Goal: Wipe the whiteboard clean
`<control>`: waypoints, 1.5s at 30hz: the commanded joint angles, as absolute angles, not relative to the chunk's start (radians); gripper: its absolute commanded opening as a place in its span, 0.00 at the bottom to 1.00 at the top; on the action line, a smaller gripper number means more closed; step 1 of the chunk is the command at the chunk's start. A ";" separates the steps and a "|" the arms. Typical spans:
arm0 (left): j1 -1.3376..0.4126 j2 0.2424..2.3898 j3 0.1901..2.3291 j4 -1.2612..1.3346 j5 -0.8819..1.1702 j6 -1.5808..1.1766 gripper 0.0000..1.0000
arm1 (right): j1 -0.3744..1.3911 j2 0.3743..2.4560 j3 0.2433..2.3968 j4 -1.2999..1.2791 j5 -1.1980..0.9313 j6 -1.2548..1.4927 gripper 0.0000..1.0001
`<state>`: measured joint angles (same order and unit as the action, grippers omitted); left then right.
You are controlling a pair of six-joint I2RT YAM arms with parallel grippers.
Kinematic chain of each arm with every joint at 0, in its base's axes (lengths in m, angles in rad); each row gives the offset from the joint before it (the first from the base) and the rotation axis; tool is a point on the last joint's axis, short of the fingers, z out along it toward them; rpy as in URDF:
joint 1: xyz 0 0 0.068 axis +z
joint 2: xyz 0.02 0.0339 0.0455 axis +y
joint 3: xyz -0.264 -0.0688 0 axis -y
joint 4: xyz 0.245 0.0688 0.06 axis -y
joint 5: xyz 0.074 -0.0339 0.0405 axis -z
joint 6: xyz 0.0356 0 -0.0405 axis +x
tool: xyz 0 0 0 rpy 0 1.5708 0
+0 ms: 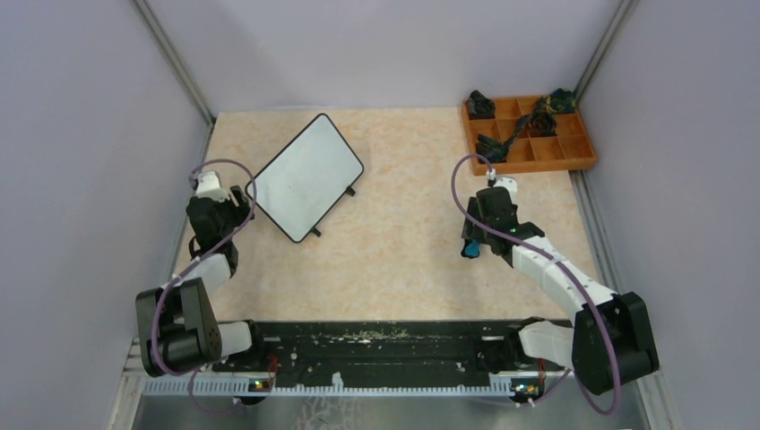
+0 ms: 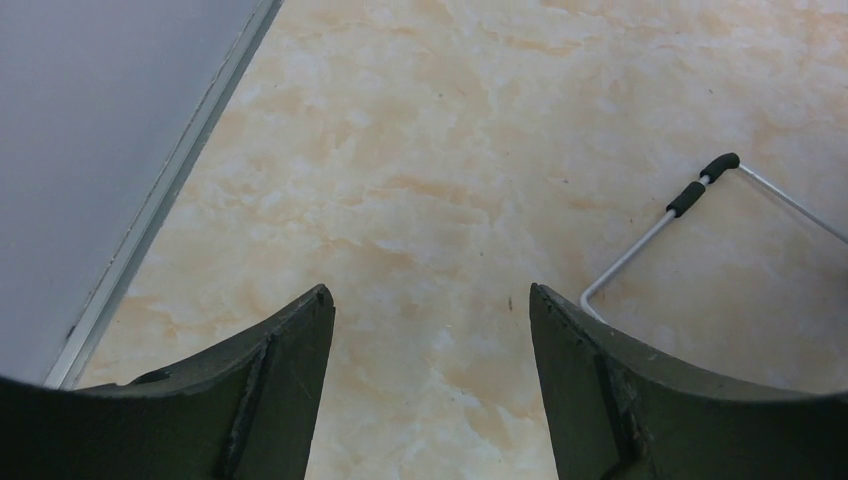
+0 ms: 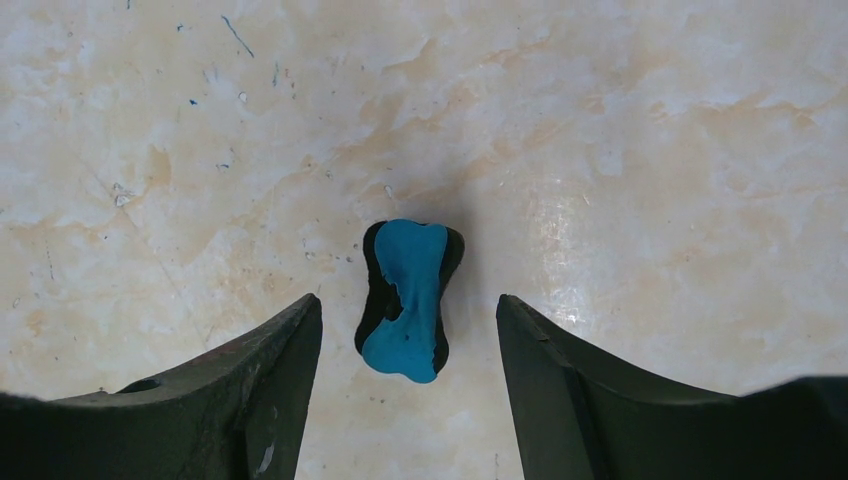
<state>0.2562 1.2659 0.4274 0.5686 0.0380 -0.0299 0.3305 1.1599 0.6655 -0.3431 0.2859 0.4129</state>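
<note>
The whiteboard [image 1: 306, 177] lies at the far left of the table, near the left gripper [image 2: 430, 330], whose jaws stand apart and empty. The right gripper [image 3: 408, 330] hovers with jaws apart over a blue eraser [image 3: 408, 298], not yet gripped. Next, I think, it must descend and close on it.

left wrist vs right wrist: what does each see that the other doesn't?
Left wrist only: the side wall with its metal base rail, and a thin wire stand with black tips at the right edge, apparently the whiteboard's.

Right wrist only: a small blue-and-black eraser lying on the table in line with the gap of the open right gripper, untouched, plus blue specks on the tabletop.

Both: the marbled beige table below, and two dark fingers spread apart with nothing held; the left gripper is open too.
</note>
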 commanded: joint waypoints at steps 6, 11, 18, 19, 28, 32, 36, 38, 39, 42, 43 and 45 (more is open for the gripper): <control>0.163 1.290 0.389 0.690 -0.049 -0.037 0.76 | 0.323 1.170 0.670 -0.304 0.300 0.417 0.64; 0.143 1.301 0.389 0.696 -0.049 -0.032 0.76 | 0.323 1.172 0.672 -0.296 0.297 0.408 0.64; 0.143 1.296 0.394 0.677 -0.063 -0.028 0.77 | 0.323 1.160 0.662 -0.283 0.280 0.403 0.64; 0.143 1.295 0.395 0.672 -0.065 -0.028 0.77 | 0.324 1.160 0.661 -0.280 0.278 0.403 0.64; 0.143 1.293 0.398 0.667 -0.106 -0.018 0.77 | 0.324 1.171 0.660 -0.281 0.278 0.400 0.64; 0.143 1.291 0.401 0.660 -0.109 -0.018 0.78 | 0.324 1.171 0.655 -0.274 0.277 0.400 0.64; 0.143 1.287 0.404 0.646 -0.110 -0.022 0.78 | 0.323 1.175 0.649 -0.265 0.272 0.400 0.64; 0.144 1.286 0.406 0.645 -0.113 -0.023 0.78 | 0.324 1.178 0.648 -0.264 0.267 0.399 0.64; 0.144 1.288 0.406 0.644 -0.113 -0.025 0.78 | 0.324 1.180 0.646 -0.261 0.257 0.398 0.64; 0.144 1.287 0.408 0.639 -0.116 -0.026 0.78 | 0.324 1.178 0.640 -0.246 0.241 0.397 0.63; 0.143 1.286 0.409 0.638 -0.116 -0.026 0.78 | 0.323 1.180 0.640 -0.246 0.241 0.397 0.63; 0.143 1.284 0.409 0.635 -0.117 -0.027 0.78 | 0.324 1.183 0.644 -0.250 0.242 0.403 0.63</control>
<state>0.1501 1.2961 0.3954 0.6434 -0.1051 -0.0257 0.3305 1.1740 0.6361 -0.2909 0.2539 0.4038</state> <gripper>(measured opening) 0.783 0.633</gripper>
